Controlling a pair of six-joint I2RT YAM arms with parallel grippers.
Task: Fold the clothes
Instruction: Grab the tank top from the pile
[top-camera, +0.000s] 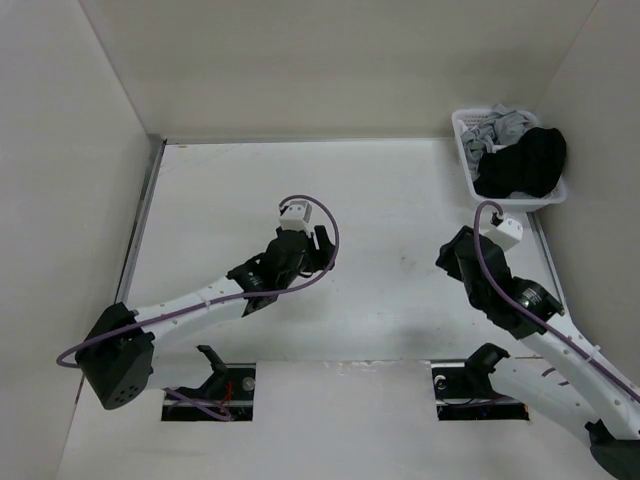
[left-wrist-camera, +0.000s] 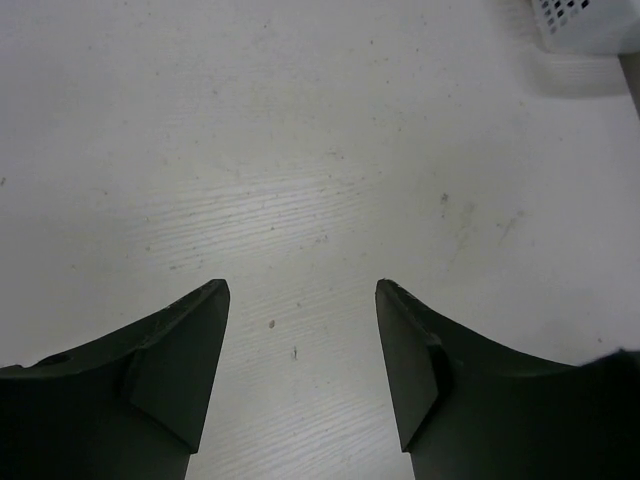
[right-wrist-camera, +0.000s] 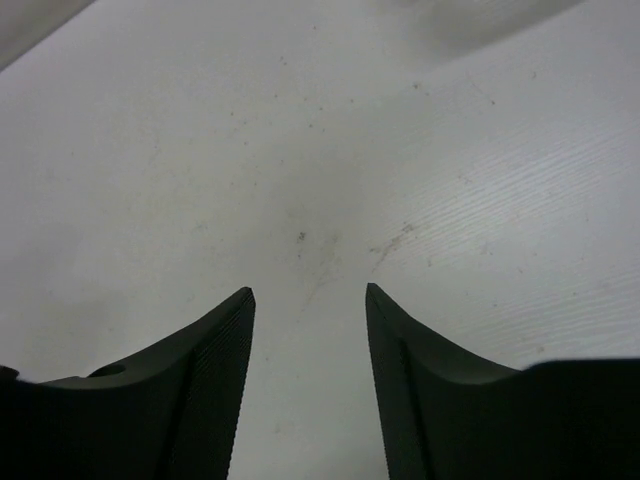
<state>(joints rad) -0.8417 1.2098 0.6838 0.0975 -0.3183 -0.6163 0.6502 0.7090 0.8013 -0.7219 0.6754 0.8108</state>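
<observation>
Far right, a soft black T-shirt (top-camera: 527, 163) heaps in a white plastic basket (top-camera: 510, 204); left gripper (left-wrist-camera: 300, 290) and right gripper (right-wrist-camera: 310, 292) hover low, gaping, empty

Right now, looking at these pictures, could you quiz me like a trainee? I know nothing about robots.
1. True or false: the black T-shirt lies spread flat on the table.
2. Which arm is nearer the white basket? A) left B) right
3. Fill in: the left gripper and the right gripper are both ____, holding nothing.
Key: 1 false, it is bunched in the basket beside grey garments; 2 B; 3 open.
</observation>
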